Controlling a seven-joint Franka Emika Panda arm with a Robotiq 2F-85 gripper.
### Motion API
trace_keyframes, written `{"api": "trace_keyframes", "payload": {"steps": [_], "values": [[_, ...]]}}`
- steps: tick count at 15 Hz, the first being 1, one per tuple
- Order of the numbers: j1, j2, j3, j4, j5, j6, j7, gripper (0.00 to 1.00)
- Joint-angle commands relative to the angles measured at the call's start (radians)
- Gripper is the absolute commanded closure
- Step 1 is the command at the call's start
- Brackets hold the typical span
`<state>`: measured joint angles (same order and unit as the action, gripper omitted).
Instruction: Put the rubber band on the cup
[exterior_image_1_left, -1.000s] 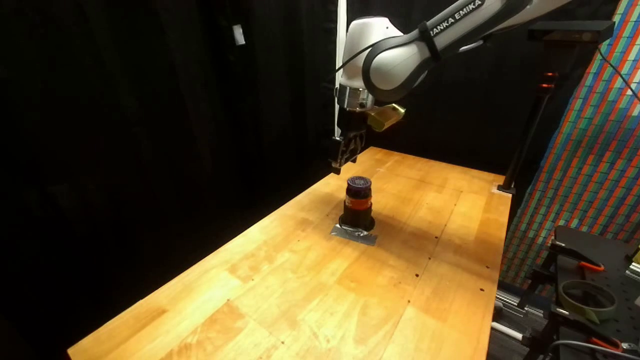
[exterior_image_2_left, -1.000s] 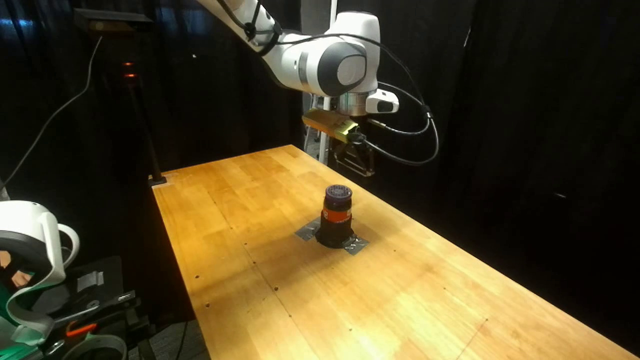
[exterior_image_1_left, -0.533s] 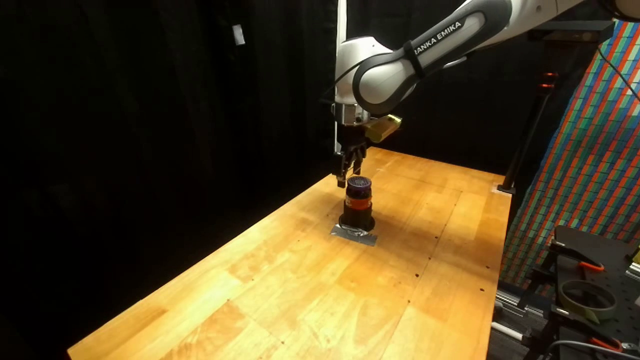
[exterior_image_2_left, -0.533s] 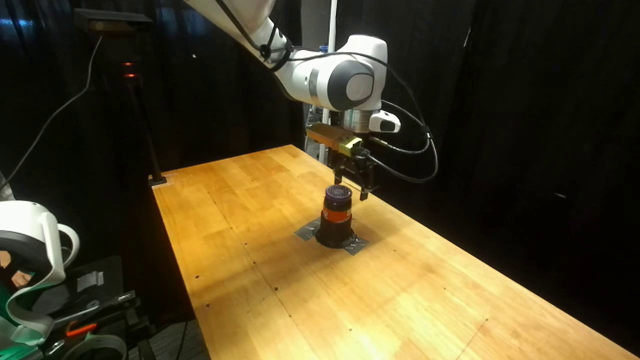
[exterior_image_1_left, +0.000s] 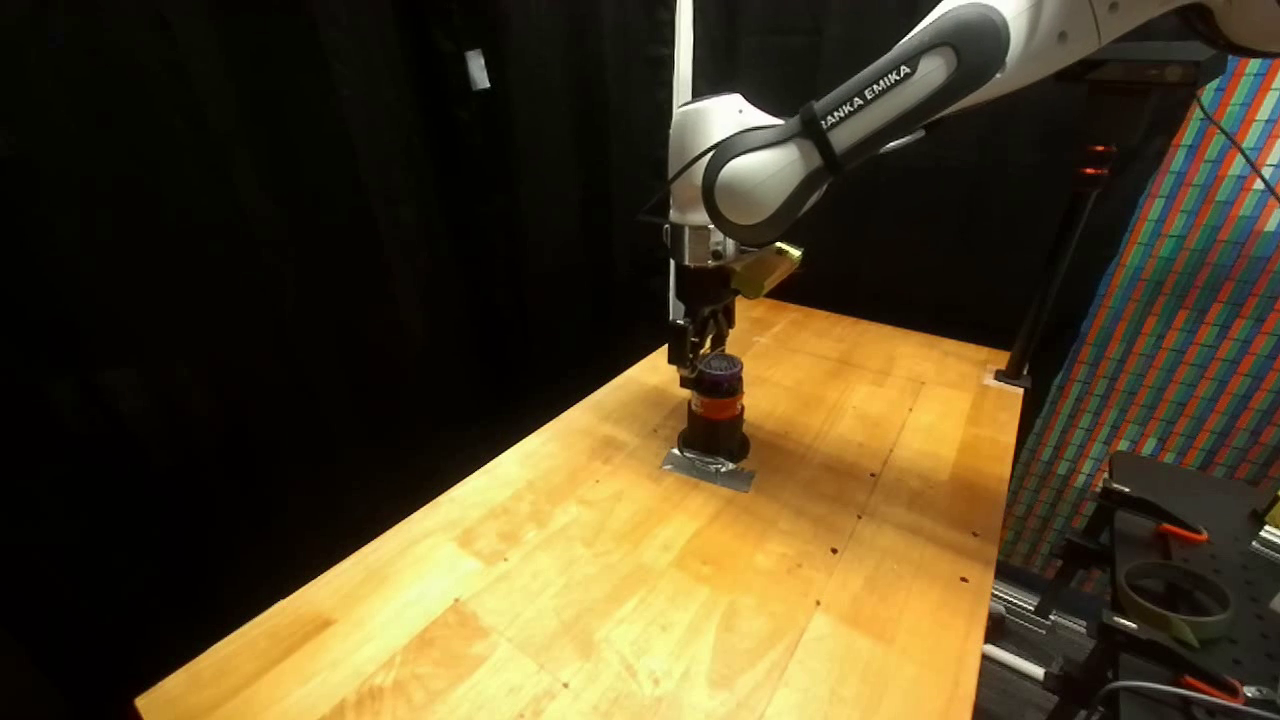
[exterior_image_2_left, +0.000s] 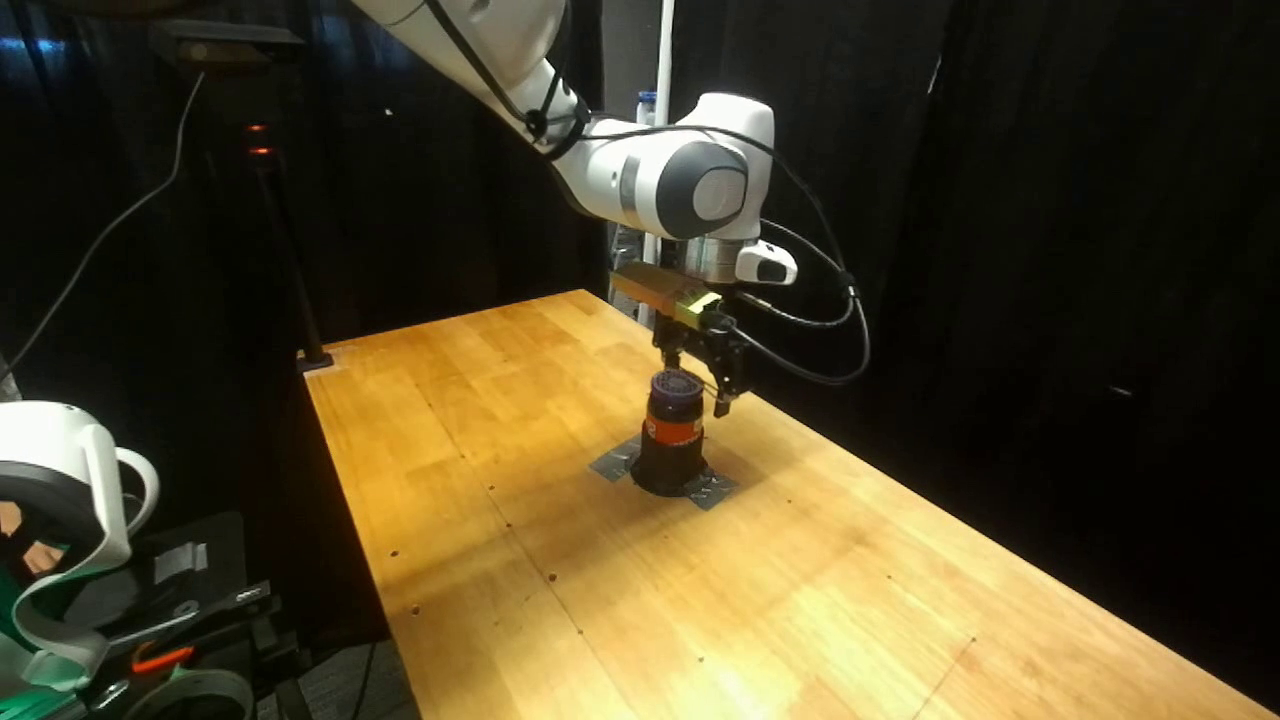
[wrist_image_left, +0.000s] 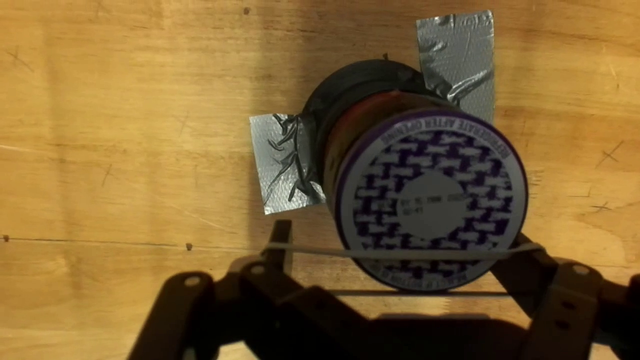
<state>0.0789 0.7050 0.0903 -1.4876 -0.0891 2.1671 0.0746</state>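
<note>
The cup (exterior_image_1_left: 717, 407), a short jar with an orange-red band and dark top, stands upright in a black base on the table. It also shows in an exterior view (exterior_image_2_left: 673, 431). In the wrist view its purple-and-white patterned lid (wrist_image_left: 432, 205) faces up. My gripper (wrist_image_left: 401, 241) is open, with a thin pale rubber band (wrist_image_left: 400, 254) stretched around both fingers. One strand crosses over the lid; the other runs just past its near edge. In both exterior views the gripper (exterior_image_1_left: 702, 366) (exterior_image_2_left: 697, 388) is pointing down, its fingertips beside the cup's top. Whether the band touches the lid I cannot tell.
Silver tape (wrist_image_left: 285, 165) fixes the black base to the wooden table (exterior_image_1_left: 640, 580). A dark post (exterior_image_1_left: 1050, 270) stands at a table corner. A side bench with a tape roll (exterior_image_1_left: 1175, 600) is beyond the table edge. A cable (exterior_image_2_left: 868, 310) loops from the wrist.
My gripper has moved down from well above the cup until its fingertips are level with the cup's top. The band stays stretched on the fingers. The cup has not moved.
</note>
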Motion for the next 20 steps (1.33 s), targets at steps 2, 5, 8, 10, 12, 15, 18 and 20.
{"api": "trace_keyframes", "payload": {"steps": [2, 5, 8, 10, 12, 15, 18, 20], "values": [[0.005, -0.016, -0.017, -0.022, 0.028, -0.001, -0.010, 0.00], [-0.003, -0.049, -0.009, -0.075, 0.044, 0.001, -0.022, 0.00], [-0.009, -0.095, -0.008, -0.154, 0.060, 0.032, -0.022, 0.00], [-0.020, -0.130, -0.004, -0.210, 0.081, 0.064, -0.028, 0.00], [-0.027, -0.162, -0.002, -0.262, 0.101, 0.100, -0.033, 0.00], [-0.037, -0.202, 0.000, -0.333, 0.131, 0.145, -0.046, 0.00], [-0.041, -0.231, 0.002, -0.396, 0.155, 0.185, -0.061, 0.00], [-0.045, -0.248, 0.004, -0.440, 0.167, 0.218, -0.067, 0.00]]}}
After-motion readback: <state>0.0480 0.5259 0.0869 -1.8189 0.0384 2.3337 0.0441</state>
